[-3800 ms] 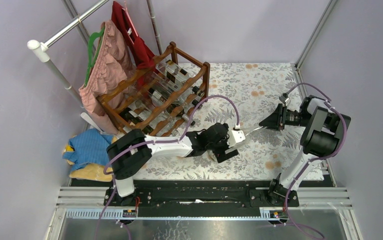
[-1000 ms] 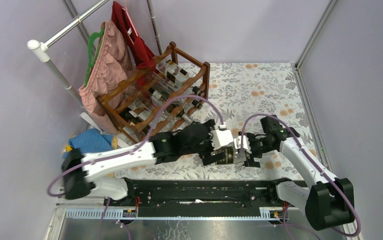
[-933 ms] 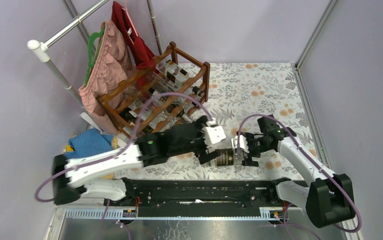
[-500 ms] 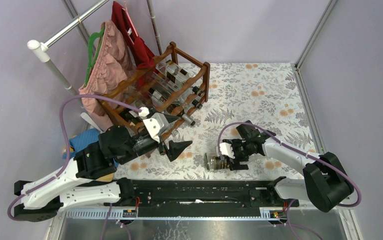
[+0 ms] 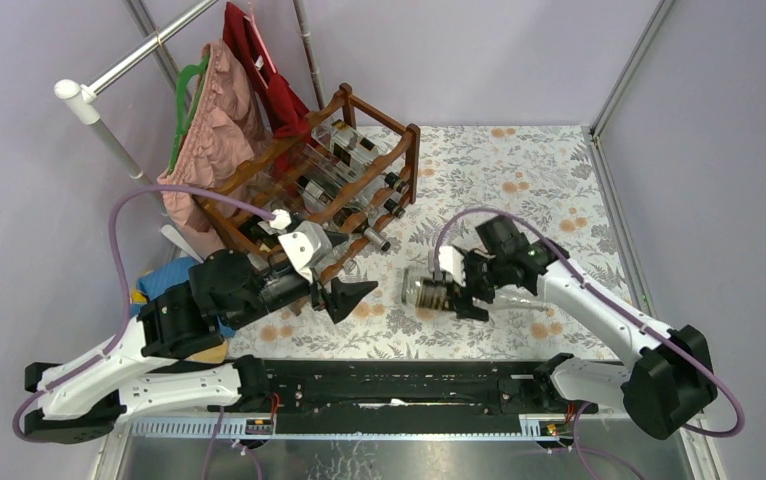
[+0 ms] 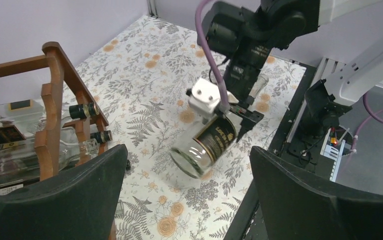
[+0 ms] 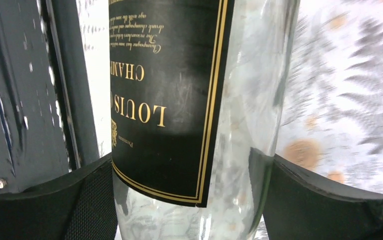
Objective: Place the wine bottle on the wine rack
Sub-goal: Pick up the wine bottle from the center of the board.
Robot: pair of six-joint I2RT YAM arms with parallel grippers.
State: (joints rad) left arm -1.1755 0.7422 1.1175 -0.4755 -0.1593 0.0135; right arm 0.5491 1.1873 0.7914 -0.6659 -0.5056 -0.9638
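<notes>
The bottle (image 5: pixel 419 290) is pinched round its body by the right fingers (image 7: pixel 329 200), base aimed left toward the rack (image 5: pixel 414 150), seemingly for insertion; the left fingers (image 6: pixel 54 200) are spread, empty.

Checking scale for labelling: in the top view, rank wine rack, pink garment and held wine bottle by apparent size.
1. wine rack
2. pink garment, close second
3. wine bottle, clearly smallest
</notes>
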